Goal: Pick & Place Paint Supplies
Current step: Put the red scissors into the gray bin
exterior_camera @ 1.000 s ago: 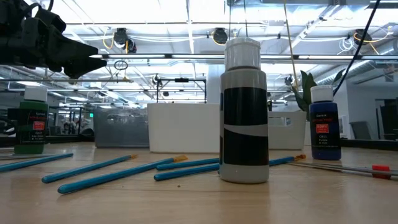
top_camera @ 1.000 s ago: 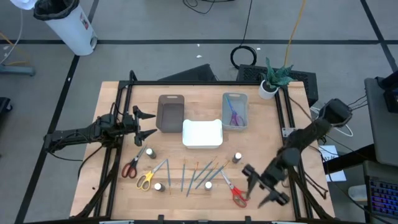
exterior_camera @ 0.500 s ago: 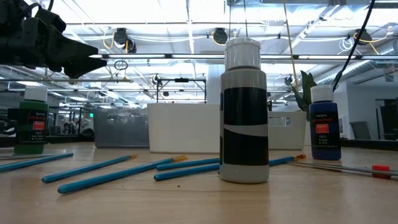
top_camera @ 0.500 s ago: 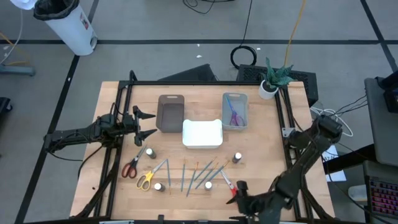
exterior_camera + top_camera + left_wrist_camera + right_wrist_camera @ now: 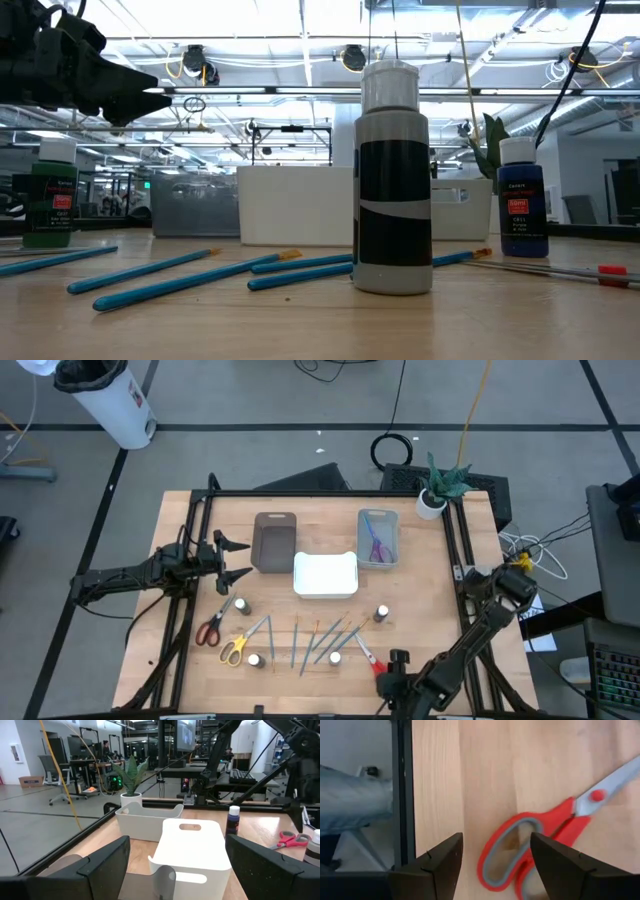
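Since a second ago the right gripper has come almost straight down, turning to point downward, and now hangs low over the red scissors (image 5: 374,662); the left arm has not budged, and nothing on the counter (image 5: 420,580) has shifted.

In the right wrist view the fingers (image 5: 435,865) stand wide apart and hold nothing, with the scissors' red handle loops (image 5: 520,851) lying flat on the wood between them, close to the counter's edge. The blades run off toward the brushes (image 5: 318,639) and bottles (image 5: 381,614) spread across the middle.

The left gripper (image 5: 232,560) waits beside the brown tray (image 5: 274,543), fingers spread and empty. The grey tray (image 5: 378,535) already holds a pair of purple scissors; the white tray (image 5: 325,574) sits between the two. More scissors, red-handled (image 5: 210,630) and yellow-handled (image 5: 232,650), lie at the left.

These scissors look light and rigid, but thin and flush with the counter, so the fingers must come right down to the wood. The plastic loops are thicker and less slippery than the steel blades; closing across them near the pivot (image 5: 596,795) should keep the pair from swinging or splaying open when lifted
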Robot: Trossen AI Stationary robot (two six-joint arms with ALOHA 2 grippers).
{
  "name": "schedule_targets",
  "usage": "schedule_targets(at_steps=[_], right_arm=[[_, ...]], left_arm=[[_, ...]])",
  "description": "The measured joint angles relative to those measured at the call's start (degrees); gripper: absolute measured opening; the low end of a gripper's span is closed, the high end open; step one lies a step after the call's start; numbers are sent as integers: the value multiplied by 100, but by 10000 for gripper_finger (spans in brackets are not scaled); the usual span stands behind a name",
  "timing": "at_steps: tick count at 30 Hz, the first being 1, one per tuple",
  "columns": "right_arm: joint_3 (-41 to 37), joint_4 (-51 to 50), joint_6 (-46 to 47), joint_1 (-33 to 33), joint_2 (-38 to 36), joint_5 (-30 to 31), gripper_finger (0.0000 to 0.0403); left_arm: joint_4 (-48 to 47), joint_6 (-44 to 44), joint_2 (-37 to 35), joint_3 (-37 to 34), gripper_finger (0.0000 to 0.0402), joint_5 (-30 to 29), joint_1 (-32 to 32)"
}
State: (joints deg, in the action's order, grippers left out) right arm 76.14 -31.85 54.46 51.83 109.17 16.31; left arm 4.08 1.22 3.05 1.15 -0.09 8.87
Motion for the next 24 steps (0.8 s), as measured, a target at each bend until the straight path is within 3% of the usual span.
schedule_targets(at_steps=[24], right_arm=[[0,-28,662,63,323,-418,224]], left_arm=[[0,1,0,-2,333,2,1]])
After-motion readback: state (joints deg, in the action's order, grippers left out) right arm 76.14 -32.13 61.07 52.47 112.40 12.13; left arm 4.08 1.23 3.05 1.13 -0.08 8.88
